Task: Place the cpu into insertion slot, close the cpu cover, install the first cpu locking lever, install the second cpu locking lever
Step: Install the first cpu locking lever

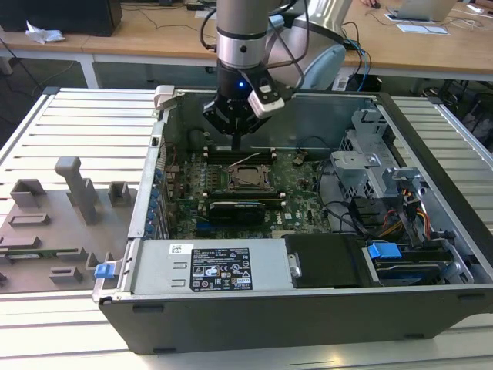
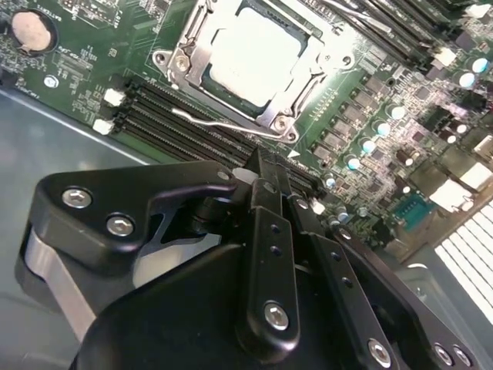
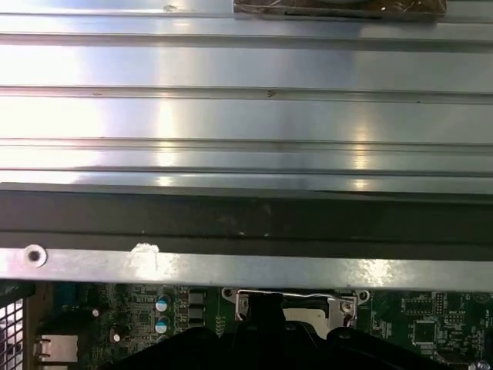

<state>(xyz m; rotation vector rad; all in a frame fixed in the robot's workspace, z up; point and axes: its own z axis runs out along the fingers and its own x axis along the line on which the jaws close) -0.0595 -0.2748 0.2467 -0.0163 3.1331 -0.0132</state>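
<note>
Already the pale silvery cpu (image 2: 250, 54) sits framed under the cpu cover (image 2: 286, 117), jaws closed empty

Pale silvery-grey square cpu (image 2: 256, 52) lies flat, seated in the square black insertion slot (image 2: 202, 75) on the green board. Thin silvery metal-frame cpu cover (image 2: 308, 77) is down around it, chip showing through its window.

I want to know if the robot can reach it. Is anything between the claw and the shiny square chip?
A thin silvery locking lever lies between them. In the second wrist view the gripper hangs over the long black memory slots beside the socket, and the cpu already sits in the insertion slot with the cpu cover around it.
</note>
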